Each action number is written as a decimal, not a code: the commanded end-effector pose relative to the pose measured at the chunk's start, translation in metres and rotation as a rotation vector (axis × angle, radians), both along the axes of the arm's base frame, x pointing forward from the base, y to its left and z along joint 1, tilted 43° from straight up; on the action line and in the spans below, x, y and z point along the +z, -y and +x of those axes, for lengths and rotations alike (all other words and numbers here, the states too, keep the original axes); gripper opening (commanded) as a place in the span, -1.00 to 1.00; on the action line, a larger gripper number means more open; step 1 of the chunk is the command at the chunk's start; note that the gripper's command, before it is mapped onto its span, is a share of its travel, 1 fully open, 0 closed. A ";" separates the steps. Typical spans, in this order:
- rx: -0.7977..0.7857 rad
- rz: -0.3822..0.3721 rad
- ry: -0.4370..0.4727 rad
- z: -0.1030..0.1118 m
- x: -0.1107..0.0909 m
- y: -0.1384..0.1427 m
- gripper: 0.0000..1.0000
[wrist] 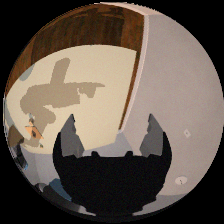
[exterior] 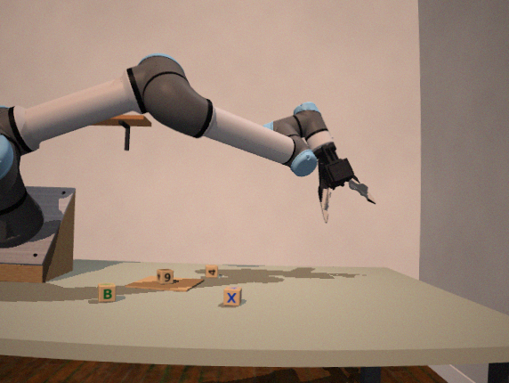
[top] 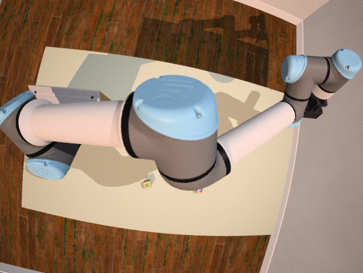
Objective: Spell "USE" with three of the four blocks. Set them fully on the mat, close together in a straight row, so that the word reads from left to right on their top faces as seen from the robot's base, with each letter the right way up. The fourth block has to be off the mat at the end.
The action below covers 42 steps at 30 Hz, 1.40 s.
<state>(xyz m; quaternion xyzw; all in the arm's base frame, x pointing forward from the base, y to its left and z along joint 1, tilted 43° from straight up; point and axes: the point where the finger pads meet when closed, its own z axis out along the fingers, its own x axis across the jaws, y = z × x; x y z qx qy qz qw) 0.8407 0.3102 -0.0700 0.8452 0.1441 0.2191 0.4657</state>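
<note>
Hanging high above the far end of the pale tabletop point(exterior: 356, 312), the black two-jaw gripper point(exterior: 348, 204) is standing fully spread and carrying nothing, so no block is yet being picked. All four small wooden letter blocks are lying well below it and back toward the base: one showing a green B point(exterior: 107, 292), one showing a blue X point(exterior: 232, 296), one showing a 4 point(exterior: 211, 270), and one showing a 9 point(exterior: 165, 276) sitting on the thin tan mat point(exterior: 187, 285). Their top faces are hardly readable from here, possibly hiding the needed letters.
</note>
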 end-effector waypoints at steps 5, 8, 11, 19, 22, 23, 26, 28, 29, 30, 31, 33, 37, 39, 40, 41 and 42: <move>0.001 0.001 0.002 0.000 0.001 -0.001 1.00; 0.001 0.001 0.002 0.000 0.001 -0.001 1.00; 0.001 0.001 0.002 0.000 0.001 -0.001 1.00; 0.001 0.001 0.001 0.000 0.001 -0.001 1.00; 0.000 0.002 -0.001 0.000 0.001 0.000 1.00; 0.000 0.003 -0.001 0.000 0.001 0.000 1.00; -0.002 0.007 -0.004 -0.001 0.002 0.003 1.00; -0.003 0.011 -0.008 -0.001 0.002 0.005 1.00; -0.004 0.014 -0.011 -0.002 0.003 0.006 1.00; -0.005 0.017 -0.013 -0.002 0.003 0.007 1.00; -0.006 0.020 -0.017 -0.003 0.003 0.008 1.00; -0.007 0.024 -0.020 -0.003 0.004 0.010 1.00; -0.010 0.039 -0.034 -0.006 0.005 0.016 1.00; -0.013 0.051 -0.044 -0.009 0.006 0.020 1.00; -0.015 0.057 -0.050 -0.010 0.007 0.023 1.00; -0.017 0.065 -0.056 -0.012 0.007 0.026 1.00; -0.019 0.072 -0.063 -0.014 0.008 0.029 1.00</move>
